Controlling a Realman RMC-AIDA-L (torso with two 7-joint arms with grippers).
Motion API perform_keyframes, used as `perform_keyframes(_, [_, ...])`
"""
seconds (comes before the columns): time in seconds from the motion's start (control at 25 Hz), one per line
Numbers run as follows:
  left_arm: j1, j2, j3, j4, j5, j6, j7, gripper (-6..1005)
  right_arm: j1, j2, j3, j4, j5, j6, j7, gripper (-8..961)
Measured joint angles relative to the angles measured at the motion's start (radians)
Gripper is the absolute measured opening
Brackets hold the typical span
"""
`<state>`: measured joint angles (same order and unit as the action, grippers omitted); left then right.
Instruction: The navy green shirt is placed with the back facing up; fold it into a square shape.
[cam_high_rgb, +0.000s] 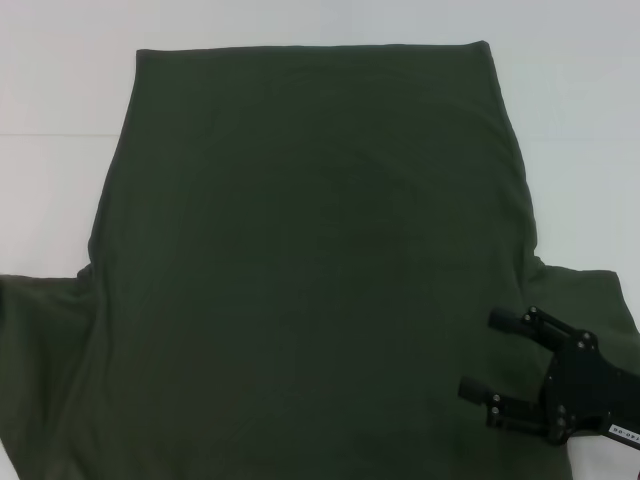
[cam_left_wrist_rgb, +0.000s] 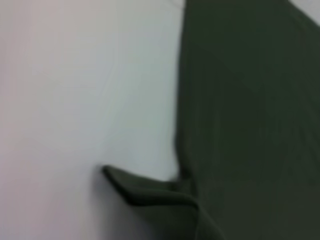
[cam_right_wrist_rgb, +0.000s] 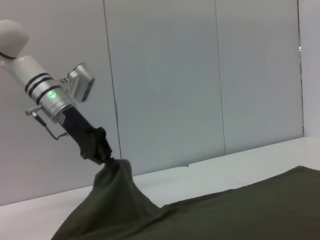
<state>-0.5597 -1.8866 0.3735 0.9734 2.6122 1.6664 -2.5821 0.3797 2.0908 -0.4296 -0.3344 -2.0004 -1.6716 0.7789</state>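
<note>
Left claw (cam_right_wrist_rgb: 102, 150), outside the head view at about 9 o'clock, is clamped on a raised sleeve peak of the navy green shirt (cam_high_rgb: 300, 290). The shirt lies back up across the white surface (cam_high_rgb: 60, 90), hem at 12 o'clock. Right claw (cam_high_rgb: 490, 370), at 4 o'clock, hovers with fingers spread wide, holding nothing. Risk: the lifted sleeve may slip or drag the body, wrinkling the fold. Nothing obstructs.

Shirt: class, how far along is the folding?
Done: shirt lies spread out, plain side up, with no fold yet. In hand: left gripper pinches up some cloth; right gripper is open over the right sleeve. To do: every fold.
</note>
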Motion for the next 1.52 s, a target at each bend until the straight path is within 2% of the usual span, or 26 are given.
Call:
perform_keyframes(0.28, [-0.04,-0.022,0.005,0.002,-0.126,0.069,-0.038,2,-0.003,0.0,0.0,0.0,0.0,-0.001,0.002,940])
perform_keyframes(0.44, [-0.063,-0.065,0.029,-0.005,-0.143,0.077,-0.044,3,-0.004,0.002,0.0,0.0,0.0,-0.004,0.002,940])
perform_keyframes(0.64, [-0.067,-0.123,0.115,-0.023,-0.144,0.008,-0.037,4,-0.004,0.002,0.0,0.0,0.0,-0.011,0.002,940])
perform_keyframes(0.72, [-0.062,-0.136,0.141,-0.035,-0.144,-0.025,-0.037,4,-0.004,0.002,0.0,0.0,0.0,-0.012,0.002,940])
perform_keyframes(0.84, [-0.061,-0.144,0.149,-0.064,-0.146,-0.053,-0.034,32,-0.004,0.002,0.0,0.0,0.0,-0.013,0.002,940])
perform_keyframes(0.92, [-0.066,-0.137,0.149,-0.101,-0.148,-0.058,-0.027,60,-0.004,0.002,0.0,0.0,0.0,-0.013,0.002,940])
perform_keyframes(1.0, [-0.074,-0.117,0.14,-0.16,-0.154,-0.06,-0.023,88,-0.004,0.002,0.0,0.0,0.0,-0.013,0.002,940])
perform_keyframes(1.2, [-0.072,-0.062,0.114,-0.305,-0.244,-0.049,0.032,299,-0.003,0.002,0.0,0.0,0.0,-0.013,0.002,940])
perform_keyframes(1.4, [-0.04,-0.039,0.112,-0.309,-0.296,-0.009,0.136,501,-0.003,0.002,0.0,0.0,0.0,-0.013,0.002,940])
perform_keyframes(1.52, [-0.028,-0.037,0.116,-0.305,-0.29,-0.013,0.192,599,-0.003,0.002,0.0,0.0,0.0,-0.013,0.002,940])
